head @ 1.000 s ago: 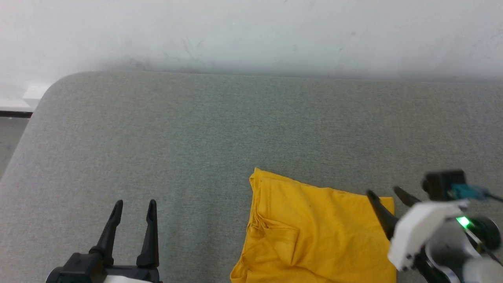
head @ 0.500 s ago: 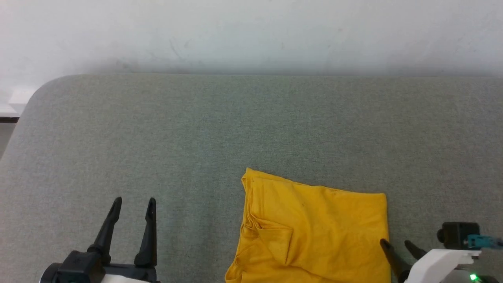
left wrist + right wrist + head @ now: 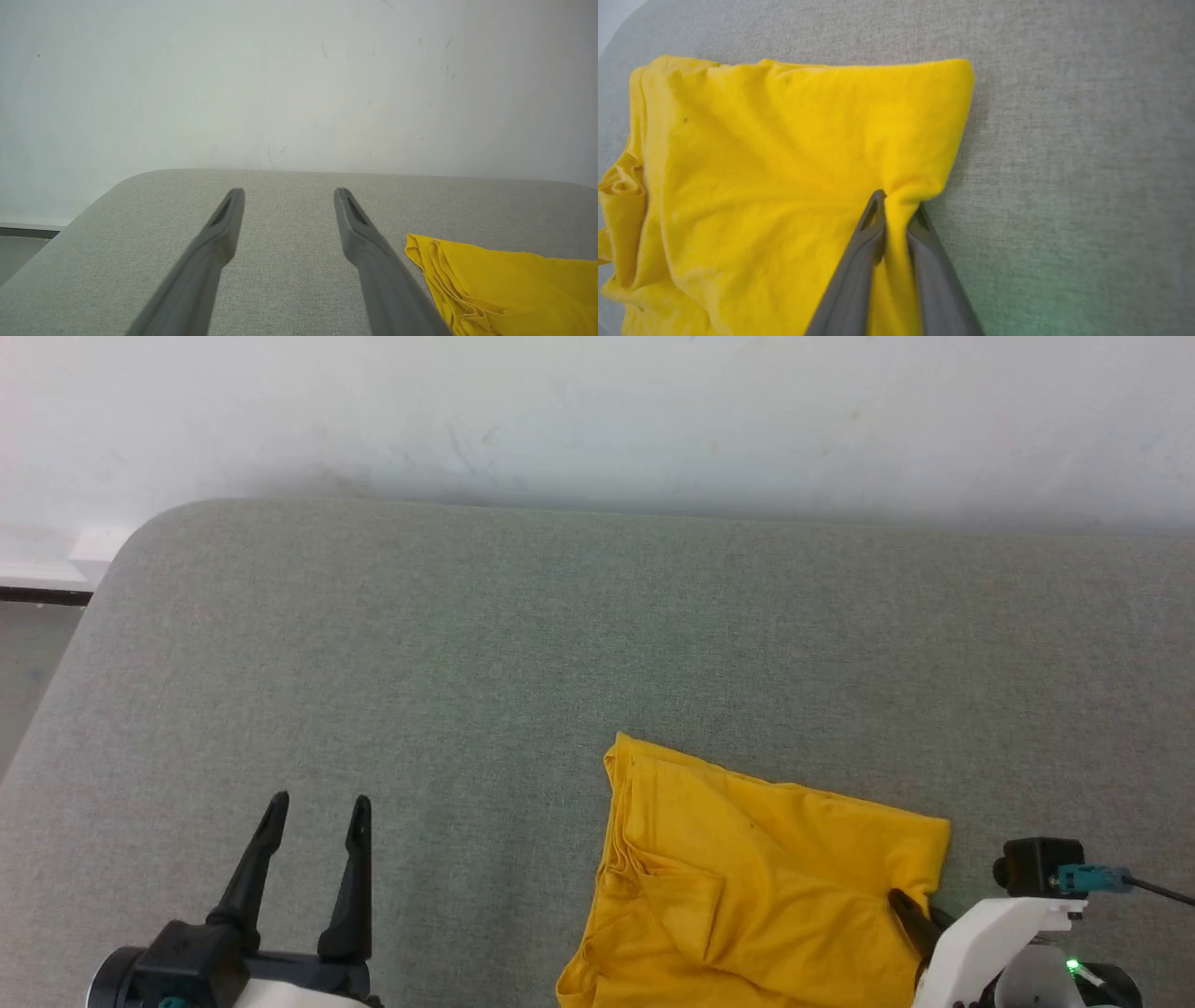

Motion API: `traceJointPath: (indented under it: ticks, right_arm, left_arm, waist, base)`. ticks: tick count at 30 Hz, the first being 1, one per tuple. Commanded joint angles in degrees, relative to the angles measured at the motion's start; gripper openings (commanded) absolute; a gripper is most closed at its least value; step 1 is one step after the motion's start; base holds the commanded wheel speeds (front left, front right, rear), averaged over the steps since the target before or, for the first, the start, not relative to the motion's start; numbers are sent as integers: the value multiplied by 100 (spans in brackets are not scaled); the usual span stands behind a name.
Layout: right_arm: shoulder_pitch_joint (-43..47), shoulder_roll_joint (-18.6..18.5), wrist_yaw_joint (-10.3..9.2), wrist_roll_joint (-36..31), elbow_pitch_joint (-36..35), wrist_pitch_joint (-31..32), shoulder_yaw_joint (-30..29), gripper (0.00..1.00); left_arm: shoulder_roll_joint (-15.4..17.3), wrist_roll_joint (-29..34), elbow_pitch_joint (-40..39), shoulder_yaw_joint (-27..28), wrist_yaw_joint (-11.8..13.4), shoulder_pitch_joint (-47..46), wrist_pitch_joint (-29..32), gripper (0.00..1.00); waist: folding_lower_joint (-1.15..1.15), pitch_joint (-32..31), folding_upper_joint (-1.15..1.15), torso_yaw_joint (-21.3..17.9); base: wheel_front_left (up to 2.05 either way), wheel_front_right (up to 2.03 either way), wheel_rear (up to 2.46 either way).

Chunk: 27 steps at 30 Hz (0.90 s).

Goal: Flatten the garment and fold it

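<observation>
The yellow T-shirt [image 3: 747, 877] lies folded into a rough rectangle on the grey cushion, plain side up, with bunched layers along its left edge. My right gripper [image 3: 910, 903] sits at the shirt's near right edge. In the right wrist view the right gripper [image 3: 896, 200] is shut on a pinched ridge of the yellow T-shirt [image 3: 784, 154]. My left gripper [image 3: 313, 803] hovers open and empty over bare cushion, well left of the shirt. The left wrist view shows the left gripper [image 3: 287, 192] with fingers spread and the T-shirt [image 3: 504, 284] at the lower right.
The grey upholstered surface [image 3: 467, 644] stretches wide, with a rounded corner at the far left [image 3: 140, 537]. A white wall [image 3: 597, 411] rises right behind it. A strip of floor and skirting [image 3: 37, 607] shows past the left edge.
My right gripper dropped from beside the shirt's far right corner to its near right edge and closed on a fold of fabric. The head camera shifted slightly. The left gripper stayed still.
</observation>
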Motion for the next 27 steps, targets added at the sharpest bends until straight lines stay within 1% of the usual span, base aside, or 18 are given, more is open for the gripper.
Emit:
traceJointPath:
  ticks: [1, 5, 10, 14, 18, 21, 27]
  right_arm:
    - [-43, 27, -4, -37, 145, -40, 39, 0]
    - [-155, 27, -4, -118, 192, -165, 38, 0]
    - [-364, 27, -4, -239, 158, -253, 16, 0]
    - [-621, 27, -4, -570, 78, -191, -84, 0]
    - [-942, -22, -4, -977, -69, 18, -189, 0]
    - [-1222, -265, -4, -1165, -171, 204, -174, 0]
    - [-1881, -958, -4, -1256, -289, 545, -92, 0]
  left_arm:
    - [26, 36, -27, -25, 27, -111, 16, 100]
    - [35, 61, -65, -54, 40, -161, 19, 100]
    - [49, 91, -133, -84, 57, -193, 10, 100]
    - [62, 110, -171, -103, 70, -220, 11, 100]
    - [91, 128, -206, -123, 68, -275, 27, 100]
    - [126, 150, -240, -145, 54, -353, 57, 100]
    - [219, 217, -351, -155, 34, -599, 130, 100]
  waist:
    - [0, -21, 0, -5]
    - [0, -34, 0, -88]
    - [0, 12, 0, -320]
    - [0, 63, 0, -587]
    - [0, 135, 0, -893]
    - [0, 231, 0, -1120]
    - [0, 532, 0, -1521]
  base:
    - [0, 0, 0]
    - [0, 0, 0]
    - [0, 0, 0]
    - [0, 0, 0]
    - [0, 0, 0]
    - [0, 0, 0]
    - [0, 0, 0]
